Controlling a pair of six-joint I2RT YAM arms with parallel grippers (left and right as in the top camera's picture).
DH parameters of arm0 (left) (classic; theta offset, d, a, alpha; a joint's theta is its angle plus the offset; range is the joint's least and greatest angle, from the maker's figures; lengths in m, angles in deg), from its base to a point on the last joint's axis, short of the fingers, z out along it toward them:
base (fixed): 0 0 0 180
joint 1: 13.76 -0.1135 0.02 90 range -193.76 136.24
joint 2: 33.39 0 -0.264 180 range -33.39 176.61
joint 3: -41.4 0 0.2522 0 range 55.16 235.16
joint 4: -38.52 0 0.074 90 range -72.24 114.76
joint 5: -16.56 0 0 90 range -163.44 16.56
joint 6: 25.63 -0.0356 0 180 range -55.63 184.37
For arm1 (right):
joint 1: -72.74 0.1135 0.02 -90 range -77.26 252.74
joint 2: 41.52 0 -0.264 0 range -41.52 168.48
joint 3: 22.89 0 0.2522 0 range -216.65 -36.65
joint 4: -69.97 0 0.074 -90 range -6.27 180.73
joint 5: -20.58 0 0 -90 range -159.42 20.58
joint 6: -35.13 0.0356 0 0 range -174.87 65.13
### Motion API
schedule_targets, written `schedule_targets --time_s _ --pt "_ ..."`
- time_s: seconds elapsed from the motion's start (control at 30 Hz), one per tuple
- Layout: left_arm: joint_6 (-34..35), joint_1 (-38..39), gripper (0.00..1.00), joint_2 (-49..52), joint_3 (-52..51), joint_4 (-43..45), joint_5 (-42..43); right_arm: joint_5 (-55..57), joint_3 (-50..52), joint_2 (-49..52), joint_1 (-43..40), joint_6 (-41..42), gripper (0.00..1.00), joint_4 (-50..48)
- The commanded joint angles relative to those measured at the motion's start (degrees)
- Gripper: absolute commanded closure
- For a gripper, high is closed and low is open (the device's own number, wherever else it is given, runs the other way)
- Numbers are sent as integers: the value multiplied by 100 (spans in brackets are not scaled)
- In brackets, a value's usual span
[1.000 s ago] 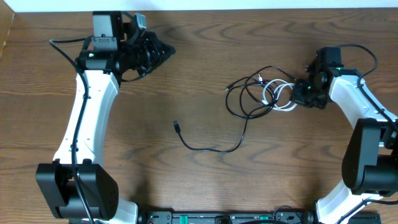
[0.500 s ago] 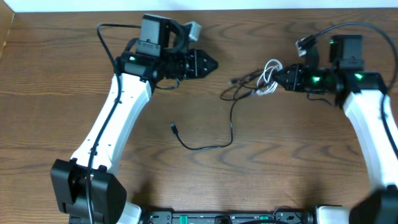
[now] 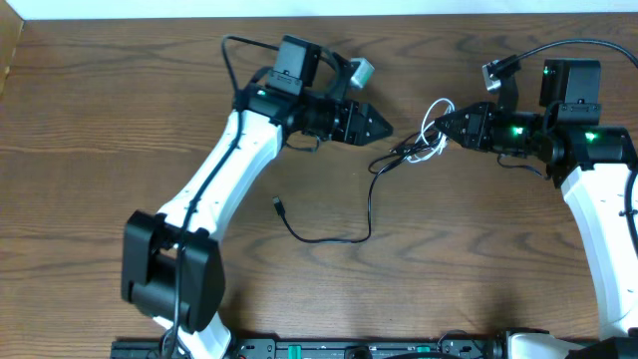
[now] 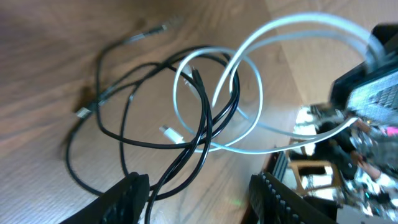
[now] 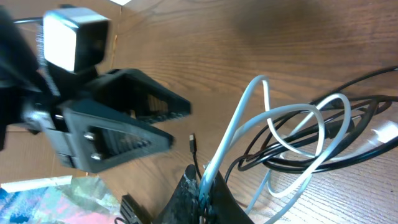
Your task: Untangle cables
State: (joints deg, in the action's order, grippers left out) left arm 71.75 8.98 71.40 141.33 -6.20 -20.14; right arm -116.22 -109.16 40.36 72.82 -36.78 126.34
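Note:
The white cable [image 3: 429,130] hangs in loops from my right gripper [image 3: 446,126], which is shut on it [image 5: 204,186] and holds the bundle off the wood. The black cable [image 3: 370,204] is threaded through those loops. It drops to the table and trails left to its plug [image 3: 278,204]. My left gripper [image 3: 385,126] is open just left of the tangle and points at it. In the left wrist view the white loops [image 4: 249,81] and black strands [image 4: 124,138] lie ahead of the gripper [image 4: 202,193]. No strand is between its fingers yet.
The brown wooden table [image 3: 120,120] ends at a white strip along the far side [image 3: 120,8]. Thick black arm wires arc above both wrists [image 3: 558,45]. Coloured clutter [image 5: 56,202] shows beyond the table edge in the right wrist view.
My left arm has swung right across the far side of the table to the tangle and its jaws have opened. The right gripper has carried the bundle up and left, dragging the black tail.

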Motion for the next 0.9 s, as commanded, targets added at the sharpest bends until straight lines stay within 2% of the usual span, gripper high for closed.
schedule_targets --time_s 0.0,0.33,0.5,0.63,0.73,0.77,0.8,0.87 --pt "-610 205 43 363 105 92 595 -164 -94 -46 2 76 99 15" --pt "-699 498 44 942 105 713 776 -162 -94 -46 2 74 99 133" --pt "-699 612 51 1169 105 710 778 -160 -94 -46 2 74 99 136" --pt "-699 730 62 1237 105 710 776 -160 -94 -46 2 74 99 136" --pt "-717 767 79 1255 105 708 715 -160 -94 -46 2 72 99 136" --pt "-715 767 89 1257 105 708 608 -160 -94 -48 2 74 99 133" --pt "-717 767 92 1257 105 708 533 -162 -94 -48 2 74 99 133" --pt "-717 767 92 1257 105 713 380 -162 -94 -48 2 76 99 125"
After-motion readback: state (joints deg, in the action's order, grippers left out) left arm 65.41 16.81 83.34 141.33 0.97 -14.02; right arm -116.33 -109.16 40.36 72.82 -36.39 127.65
